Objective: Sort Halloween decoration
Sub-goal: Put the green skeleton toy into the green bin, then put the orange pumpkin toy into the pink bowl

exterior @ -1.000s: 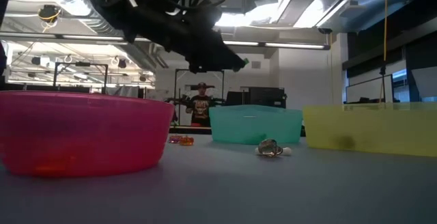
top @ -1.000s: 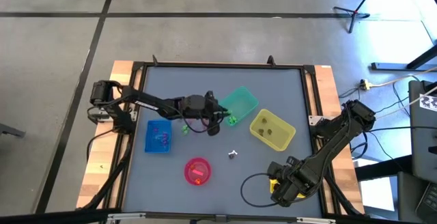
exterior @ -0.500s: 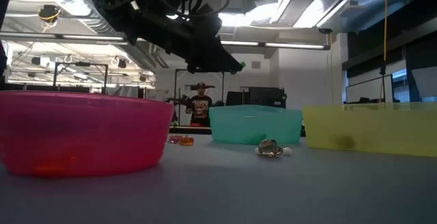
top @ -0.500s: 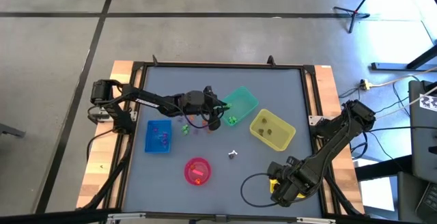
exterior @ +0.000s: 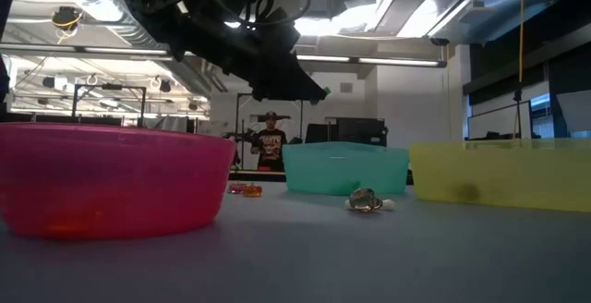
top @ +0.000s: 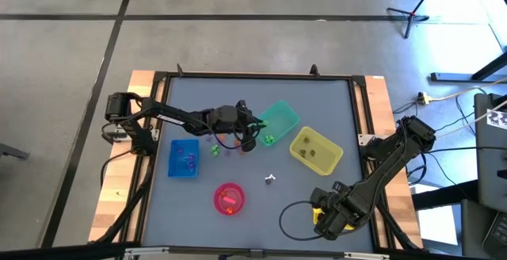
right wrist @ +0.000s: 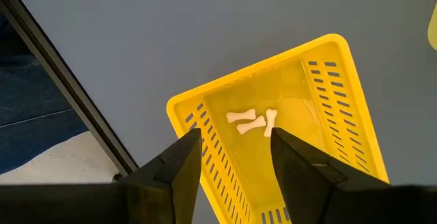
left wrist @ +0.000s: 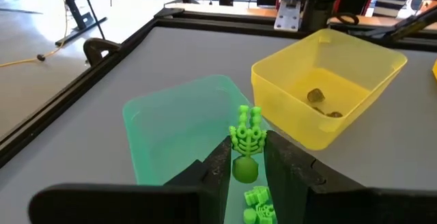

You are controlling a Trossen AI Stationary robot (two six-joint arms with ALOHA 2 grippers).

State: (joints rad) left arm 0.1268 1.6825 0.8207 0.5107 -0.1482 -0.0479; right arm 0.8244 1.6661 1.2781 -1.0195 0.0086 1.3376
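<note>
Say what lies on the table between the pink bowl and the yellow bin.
One small grey-and-white trinket lies between the pink bowl and yellow bin; the rest is bare in the high view.

Green skeleton-hand trinket (left wrist: pixel 246 141) upright, pinched btwn left gripper (left wrist: pixel 246 161) fingers above green bin (left wrist: pixel 179 125). Grey/white trinket (top: pixel 270 179) loose on table; others in bins or loose btwn blue and green bins.

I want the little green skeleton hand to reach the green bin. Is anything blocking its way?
Nothing visible blocks it. The left gripper holds the green skeleton hand up off the table, right by the green bin. Only open air shows between them.
</note>
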